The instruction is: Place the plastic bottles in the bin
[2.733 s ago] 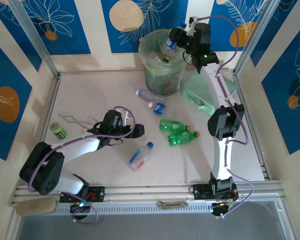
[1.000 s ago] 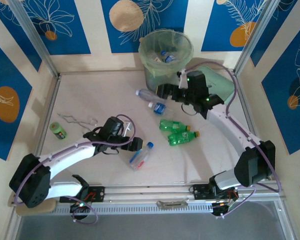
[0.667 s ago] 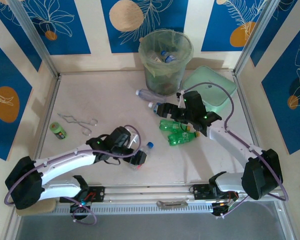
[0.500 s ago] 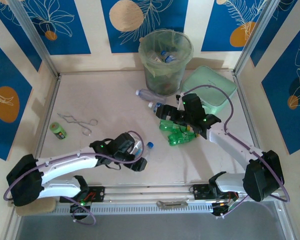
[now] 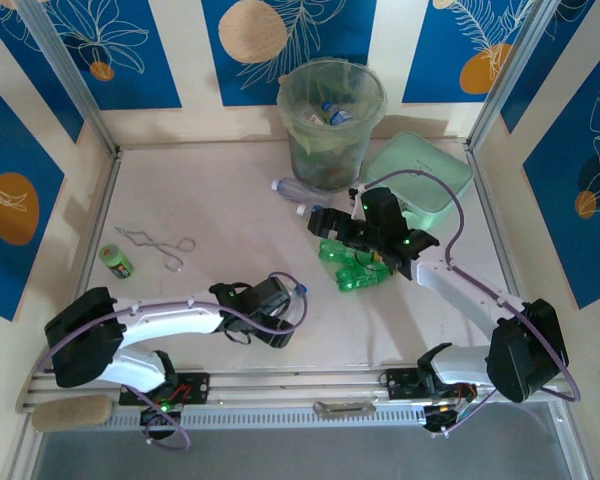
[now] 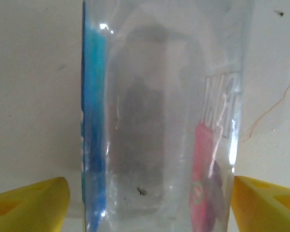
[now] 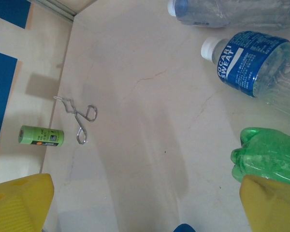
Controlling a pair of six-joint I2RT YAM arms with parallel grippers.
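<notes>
Because the red-and-blue-labelled clear bottle lies flat on the table near the front edge, well apart from the bin, the left gripper sits low over it with its yellow fingers set to either side of the body, across the narrow way, which suits a lying bottle. A sliver of table shows between one finger and the plastic, so I judge this claw released, straddling but not yet pinching

The right gripper hangs over the green bottles in mid-table, jaws wide apart and empty. In its wrist view one of them lies just by a finger, which looks like lining up for a pick. A Pocari Sweat bottle and a plain clear bottle lie beyond, near the foot of the bin. The bin holds several bottles inside its pale green liner

The metal tongs and green tape roll lie off to the left and the mint-green lid lies beside the bin. None of these belongs to the job
</notes>
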